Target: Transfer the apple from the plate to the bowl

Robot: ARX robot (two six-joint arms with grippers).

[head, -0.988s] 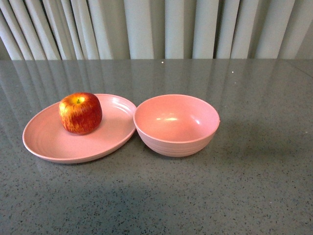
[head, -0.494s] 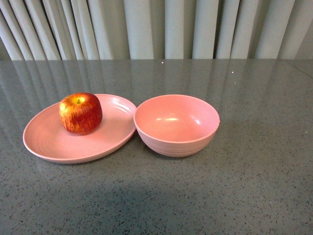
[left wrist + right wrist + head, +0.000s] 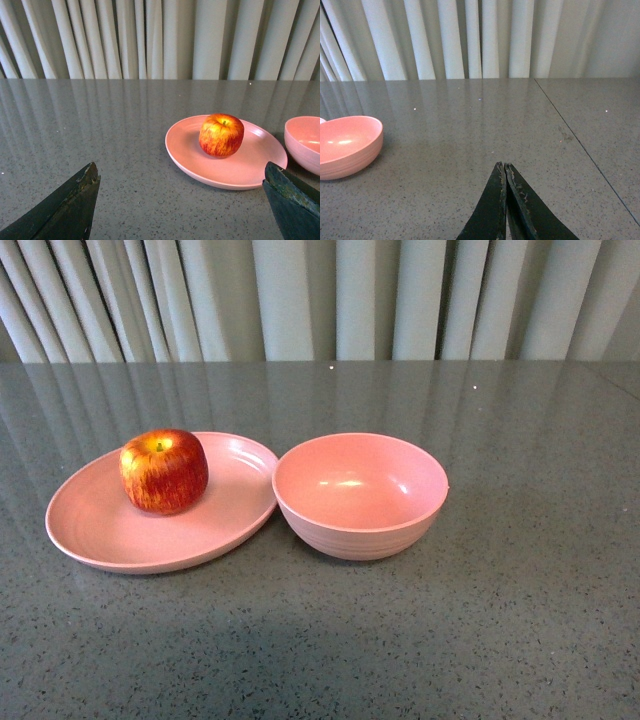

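Left wrist view: my left gripper (image 3: 181, 172) gapes wide, empty; apple (image 3: 221, 135) on plate (image 3: 250, 170) just ahead, bowl (image 3: 305, 145) beside plate, unfilled. Right gripper (image 3: 502, 167) pinched closed, holding nothing. Transfer not begun.

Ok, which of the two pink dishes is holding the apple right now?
The wide, shallow plate, left of the deeper bowl. The apple sits on it; the bowl is empty.

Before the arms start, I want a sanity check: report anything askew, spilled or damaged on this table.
Nothing stands out. The apple sits stem-up on the plate, and the bowl stands upright and empty right beside it. No spills or cracks show on the table.
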